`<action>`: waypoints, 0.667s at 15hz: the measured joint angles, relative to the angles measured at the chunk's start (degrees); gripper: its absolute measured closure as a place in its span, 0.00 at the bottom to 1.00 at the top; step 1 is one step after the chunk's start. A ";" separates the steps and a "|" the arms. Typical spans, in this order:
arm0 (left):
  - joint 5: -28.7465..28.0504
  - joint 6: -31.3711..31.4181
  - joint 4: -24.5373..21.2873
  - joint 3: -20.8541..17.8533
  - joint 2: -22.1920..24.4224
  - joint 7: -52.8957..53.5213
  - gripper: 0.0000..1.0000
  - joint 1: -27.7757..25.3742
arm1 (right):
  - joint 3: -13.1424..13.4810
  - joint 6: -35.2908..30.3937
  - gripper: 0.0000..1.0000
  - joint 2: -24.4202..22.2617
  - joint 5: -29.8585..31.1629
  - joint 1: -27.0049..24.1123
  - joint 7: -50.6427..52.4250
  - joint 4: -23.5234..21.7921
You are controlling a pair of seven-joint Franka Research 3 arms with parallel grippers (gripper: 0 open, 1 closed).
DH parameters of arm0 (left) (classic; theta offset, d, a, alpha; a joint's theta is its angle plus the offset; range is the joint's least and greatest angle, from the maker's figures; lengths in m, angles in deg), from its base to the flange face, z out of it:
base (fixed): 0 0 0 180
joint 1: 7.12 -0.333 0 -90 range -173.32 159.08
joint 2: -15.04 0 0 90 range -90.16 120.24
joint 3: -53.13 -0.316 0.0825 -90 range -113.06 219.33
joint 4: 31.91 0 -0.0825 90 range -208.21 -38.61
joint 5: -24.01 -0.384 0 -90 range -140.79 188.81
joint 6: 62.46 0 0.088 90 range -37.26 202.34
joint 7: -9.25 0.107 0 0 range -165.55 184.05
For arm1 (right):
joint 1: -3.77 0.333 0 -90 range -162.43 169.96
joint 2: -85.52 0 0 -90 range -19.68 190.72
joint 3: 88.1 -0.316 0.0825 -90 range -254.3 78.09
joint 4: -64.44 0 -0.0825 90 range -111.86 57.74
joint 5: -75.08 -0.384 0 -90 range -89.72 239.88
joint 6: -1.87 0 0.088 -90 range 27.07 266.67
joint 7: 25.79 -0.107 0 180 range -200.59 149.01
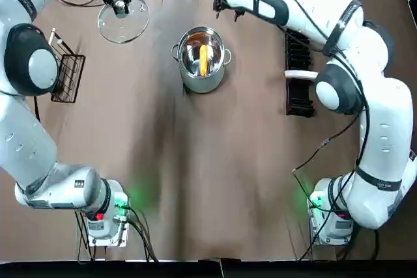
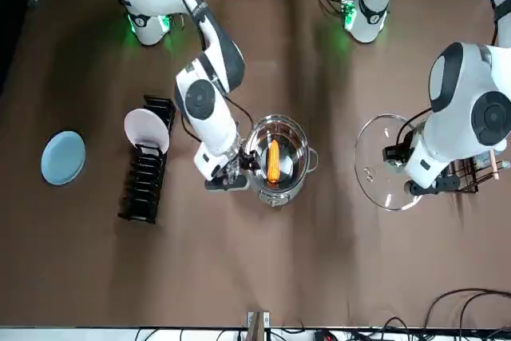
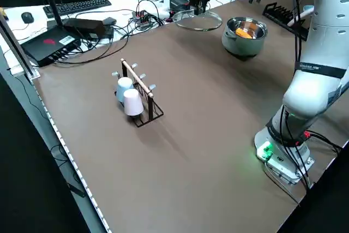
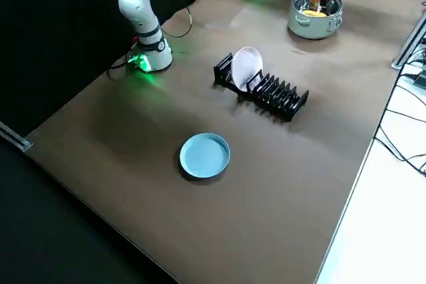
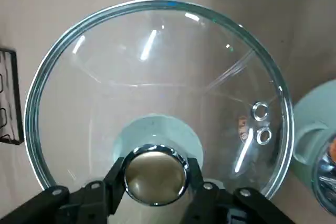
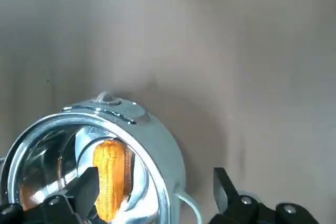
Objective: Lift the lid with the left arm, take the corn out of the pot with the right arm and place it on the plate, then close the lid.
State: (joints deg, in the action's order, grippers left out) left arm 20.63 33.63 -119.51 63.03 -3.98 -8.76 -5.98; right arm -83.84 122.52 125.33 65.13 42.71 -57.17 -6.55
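Note:
The steel pot (image 1: 203,58) stands uncovered at the far middle of the table, with the yellow corn (image 1: 203,60) lying inside it. My left gripper (image 1: 119,6) is shut on the knob (image 5: 155,174) of the glass lid (image 1: 122,21), holding it low to the far left of the pot. My right gripper (image 2: 227,179) hovers just beyond the pot's far right side, open and empty. In the right wrist view its fingers (image 6: 86,188) frame the pot (image 6: 89,156) and the corn (image 6: 108,177). The blue plate (image 2: 63,157) lies far off on the right side of the table.
A black dish rack (image 2: 148,169) holding a white plate (image 2: 148,129) stands between the pot and the blue plate. A wire mug rack (image 3: 136,94) with two cups sits on the left side. Cables and a keyboard lie past the far edge.

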 joint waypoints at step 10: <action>-1.14 0.53 -0.18 0.00 -0.62 4.52 0.49 -1.77 | 0.14 4.18 0.06 5.31 0.01 6.42 -2.36 1.61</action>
State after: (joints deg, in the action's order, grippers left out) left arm 19.49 34.16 -119.69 63.04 -4.60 -4.24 -7.75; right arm -83.71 126.70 130.65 65.14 49.14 -59.53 -4.94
